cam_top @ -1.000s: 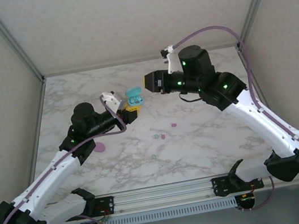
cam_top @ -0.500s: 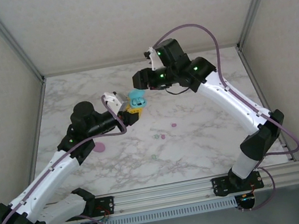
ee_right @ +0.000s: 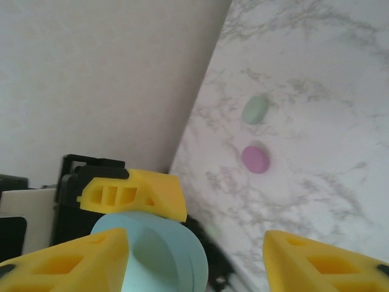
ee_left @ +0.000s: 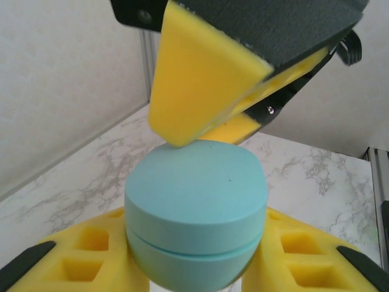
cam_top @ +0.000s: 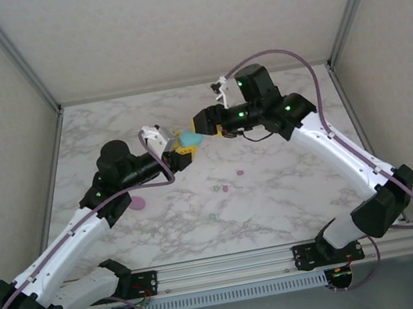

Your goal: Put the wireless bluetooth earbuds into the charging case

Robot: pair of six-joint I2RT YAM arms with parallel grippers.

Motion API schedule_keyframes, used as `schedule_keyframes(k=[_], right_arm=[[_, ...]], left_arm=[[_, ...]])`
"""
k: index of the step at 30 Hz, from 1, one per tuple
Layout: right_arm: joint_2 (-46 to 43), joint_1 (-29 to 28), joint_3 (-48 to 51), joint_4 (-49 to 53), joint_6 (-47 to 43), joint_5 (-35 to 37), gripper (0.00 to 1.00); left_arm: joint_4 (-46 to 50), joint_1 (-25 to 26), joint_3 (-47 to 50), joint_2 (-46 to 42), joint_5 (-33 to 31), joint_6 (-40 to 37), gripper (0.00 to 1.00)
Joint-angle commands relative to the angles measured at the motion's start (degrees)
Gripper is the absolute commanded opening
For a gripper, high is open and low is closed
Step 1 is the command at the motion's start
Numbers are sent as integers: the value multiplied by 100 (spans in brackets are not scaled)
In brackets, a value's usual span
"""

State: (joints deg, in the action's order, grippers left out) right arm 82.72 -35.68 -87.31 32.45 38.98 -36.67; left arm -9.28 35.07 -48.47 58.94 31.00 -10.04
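A cyan oval charging case (ee_left: 196, 210) is held between the yellow pads of my left gripper (ee_left: 194, 271), which is shut on its lower half. The lid lies down on the base, with only a thin seam showing. From above, the case (cam_top: 190, 139) hangs over the back middle of the table in my left gripper (cam_top: 180, 151). My right gripper (cam_top: 200, 127) is open right above it, one yellow finger (ee_left: 197, 79) touching the lid's far edge. From the right wrist, the case (ee_right: 161, 252) sits by the left finger of my right gripper (ee_right: 194, 267). Tiny earbuds lie loose on the marble: two pink (cam_top: 239, 171) and two mint (cam_top: 212, 217).
A pink oval case (cam_top: 138, 203) lies on the marble table (cam_top: 299, 186) beside my left forearm. Metal frame posts and pale walls close in the back and sides.
The cyan case's lid stood upright a second ago and now lies shut. My right gripper came in from the right, dropped onto the lid and opened wider. The left arm held still.
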Motion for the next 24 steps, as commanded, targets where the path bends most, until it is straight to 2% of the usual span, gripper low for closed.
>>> schedule_keyframes(k=[1,3,9,13,17,19,24], right_arm=[[-154,105,372,-1058,837,-937,62],[-142,104,529,-1461,1100,-1299,62],[-63,96,857,-2185,1700,-1794,59],[-88,101,1226,-3059,2177,-1992,53],[-107,96,1376,-3534,2444,-2164,52],[-124,103,1396,-3560,2434,-2176,41],[-132,105,1435,-3516,2416,-2160,41]], left_arm=[[-368,26,-244,-64,21,149,29],[-450,26,-256,-51,11,185,30],[-595,26,-340,49,-6,324,30],[-697,27,-356,109,-63,432,30],[-724,27,-356,151,-85,479,29],[-733,28,-356,171,-69,483,30],[-698,26,-365,242,-94,462,30]])
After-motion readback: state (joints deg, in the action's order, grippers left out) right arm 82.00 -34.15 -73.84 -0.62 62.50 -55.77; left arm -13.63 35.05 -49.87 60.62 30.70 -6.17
